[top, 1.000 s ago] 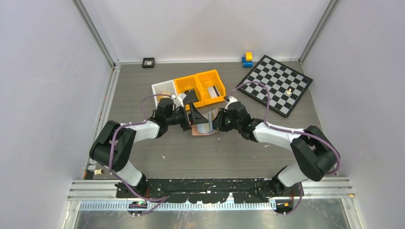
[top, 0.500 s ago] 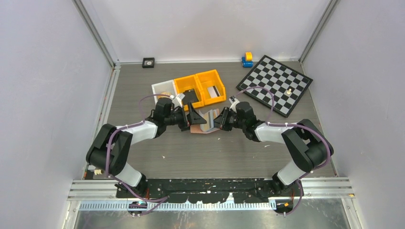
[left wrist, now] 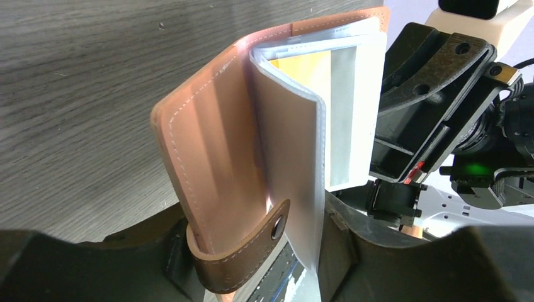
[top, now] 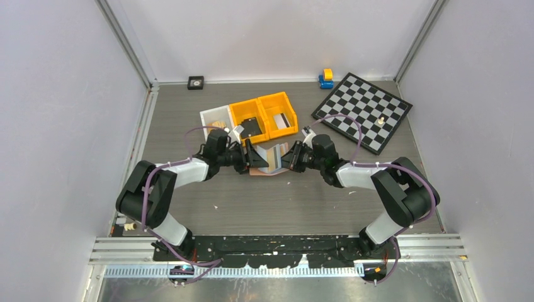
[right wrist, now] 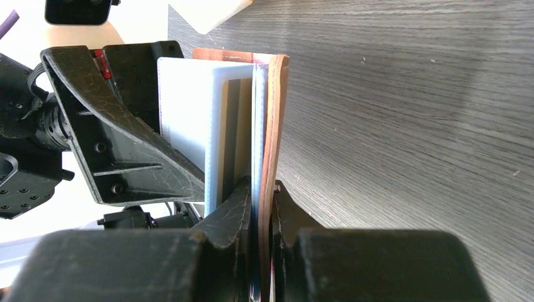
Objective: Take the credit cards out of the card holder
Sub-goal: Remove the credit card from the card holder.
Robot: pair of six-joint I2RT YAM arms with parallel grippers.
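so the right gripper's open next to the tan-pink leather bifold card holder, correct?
Not open. The right gripper is shut on the tan-pink leather bifold card holder, pinching its cover edge and inner sleeves. The right wrist view shows it.

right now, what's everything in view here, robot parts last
tan-pink leather-look card holder: one, clear pockets fanned open, mid-table
orange plastic bins: two, side by side behind the holder
white tray: one, left of the bins
black-and-white chessboard: one, back right, small pale piece on it
blue-and-yellow toy: one, back wall beside the chessboard
small black square object: one, back wall, left
left gripper: one, black, jaws astride the holder's snap-tab cover
right gripper: one, black, shut on the holder's opposite side
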